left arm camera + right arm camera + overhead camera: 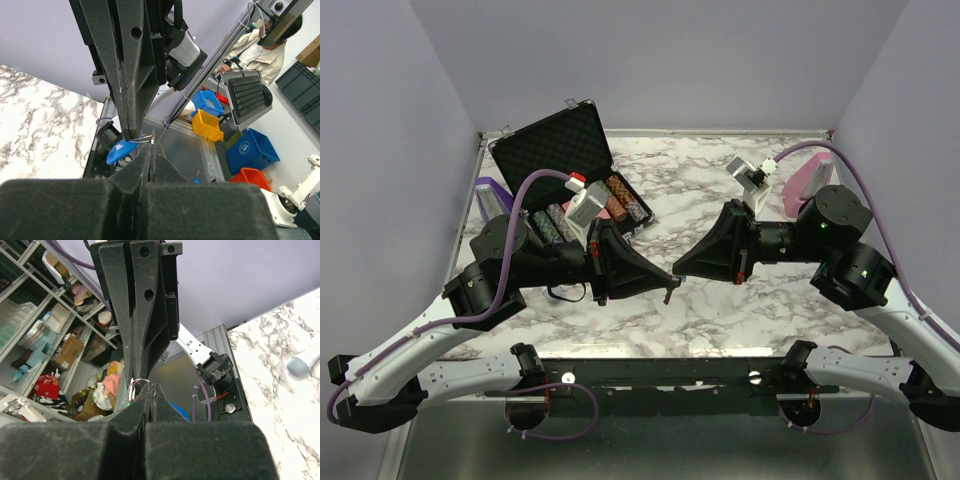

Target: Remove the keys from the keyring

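Note:
My two grippers meet tip to tip above the middle of the marble table [720,310]. The left gripper [664,284] is shut, and a small silver key [152,134] shows at its tips [151,146]. The right gripper [680,270] is shut on the keyring's thin metal ring [141,140]. The blue oval tag [119,151] hangs just below the ring. In the right wrist view the ring [142,382] arcs from the left gripper's tips to my right gripper [153,386]. The key [130,392] hangs beside them, and the tag [179,410] is mostly hidden behind my finger.
An open black poker chip case [555,150] with rows of chips [610,205] lies at the back left, behind the left arm. A purple object [492,192] sits at the left edge. A pink object [805,185] sits at the back right.

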Action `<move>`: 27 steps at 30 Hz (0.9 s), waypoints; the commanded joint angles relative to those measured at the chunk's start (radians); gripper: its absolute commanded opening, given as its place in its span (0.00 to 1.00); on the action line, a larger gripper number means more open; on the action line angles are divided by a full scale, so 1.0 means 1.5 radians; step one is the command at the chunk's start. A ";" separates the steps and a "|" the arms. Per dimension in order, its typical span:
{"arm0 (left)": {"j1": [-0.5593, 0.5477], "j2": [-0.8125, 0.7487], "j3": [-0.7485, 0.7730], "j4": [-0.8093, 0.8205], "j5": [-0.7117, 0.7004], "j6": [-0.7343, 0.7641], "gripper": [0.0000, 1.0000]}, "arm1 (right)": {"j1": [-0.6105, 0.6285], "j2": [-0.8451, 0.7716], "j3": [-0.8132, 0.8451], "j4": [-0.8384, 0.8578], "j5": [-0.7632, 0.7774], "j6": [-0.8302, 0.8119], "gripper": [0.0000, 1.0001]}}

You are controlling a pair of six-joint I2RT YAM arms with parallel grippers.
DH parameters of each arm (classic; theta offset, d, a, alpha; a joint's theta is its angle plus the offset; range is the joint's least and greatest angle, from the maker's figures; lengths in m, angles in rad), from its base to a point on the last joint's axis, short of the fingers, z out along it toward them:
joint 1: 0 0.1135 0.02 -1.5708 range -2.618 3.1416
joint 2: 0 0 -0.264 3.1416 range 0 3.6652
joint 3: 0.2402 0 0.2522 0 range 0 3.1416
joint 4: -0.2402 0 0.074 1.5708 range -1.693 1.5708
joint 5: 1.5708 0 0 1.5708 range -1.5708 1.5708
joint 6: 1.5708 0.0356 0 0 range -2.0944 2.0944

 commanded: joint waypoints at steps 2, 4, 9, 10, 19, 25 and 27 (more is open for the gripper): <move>-0.002 -0.001 0.020 0.008 0.019 0.010 0.00 | 0.002 -0.009 -0.010 0.016 -0.026 0.005 0.01; -0.002 -0.001 0.021 0.008 0.020 0.010 0.00 | 0.002 -0.012 -0.010 0.017 -0.023 0.003 0.01; -0.001 -0.002 0.022 0.004 0.020 0.010 0.00 | 0.002 -0.017 -0.008 0.013 -0.017 -0.001 0.01; -0.002 -0.001 0.022 0.003 0.020 0.010 0.00 | 0.002 -0.016 -0.007 0.011 -0.015 -0.003 0.01; -0.002 -0.007 0.013 -0.003 0.019 0.007 0.00 | 0.002 -0.022 0.009 -0.008 0.001 -0.013 0.01; -0.002 -0.010 0.009 -0.002 0.018 0.005 0.00 | 0.002 -0.016 0.016 -0.005 -0.005 -0.008 0.28; -0.002 -0.010 0.008 -0.002 0.018 0.005 0.00 | 0.002 -0.012 0.021 -0.006 -0.010 -0.006 0.47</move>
